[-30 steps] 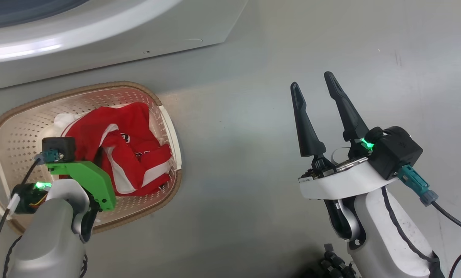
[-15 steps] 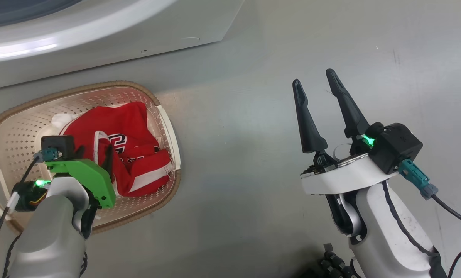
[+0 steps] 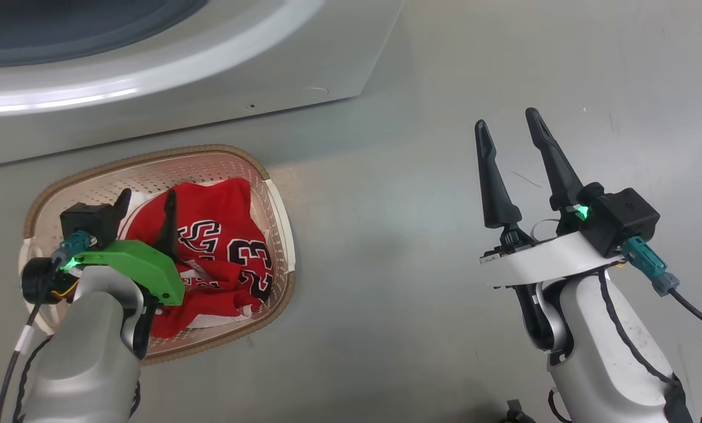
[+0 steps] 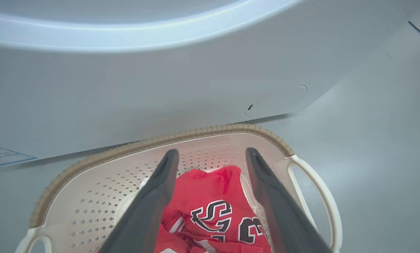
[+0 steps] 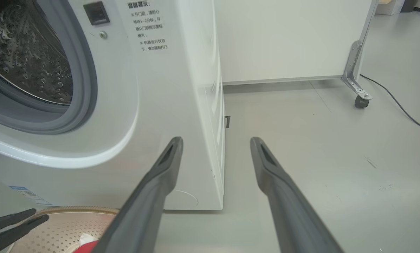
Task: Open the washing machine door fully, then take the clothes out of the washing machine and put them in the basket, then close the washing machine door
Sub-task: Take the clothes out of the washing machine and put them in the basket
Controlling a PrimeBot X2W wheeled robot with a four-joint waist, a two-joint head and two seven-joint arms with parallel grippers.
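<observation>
The cream basket (image 3: 151, 167) stands on the floor before the white washing machine (image 3: 210, 88). Red clothes (image 3: 221, 235) with dark letters and the number 23 lie inside it. My left gripper (image 3: 146, 202) hangs open just above the clothes, holding nothing; the left wrist view shows the gripper (image 4: 211, 151) with its fingers spread over the clothes (image 4: 213, 196) and the basket (image 4: 195, 133). To the right, my right gripper (image 3: 506, 120) is open and empty over bare floor. Its wrist view shows the gripper (image 5: 215, 140) facing the machine (image 5: 153, 105) and its steel drum (image 5: 27, 52). The washing machine door is out of view.
A white panel on a castor (image 5: 361, 102) stands behind the machine, and a dark cable (image 5: 399, 109) runs along the grey floor (image 3: 386, 235) at the right. The basket's side handle (image 4: 318, 196) sticks out toward the open floor.
My left gripper has opened and let go of the clothes, which now lie spread in the basket with the 23 showing. The head camera has shifted; the right arm holds its pose.
</observation>
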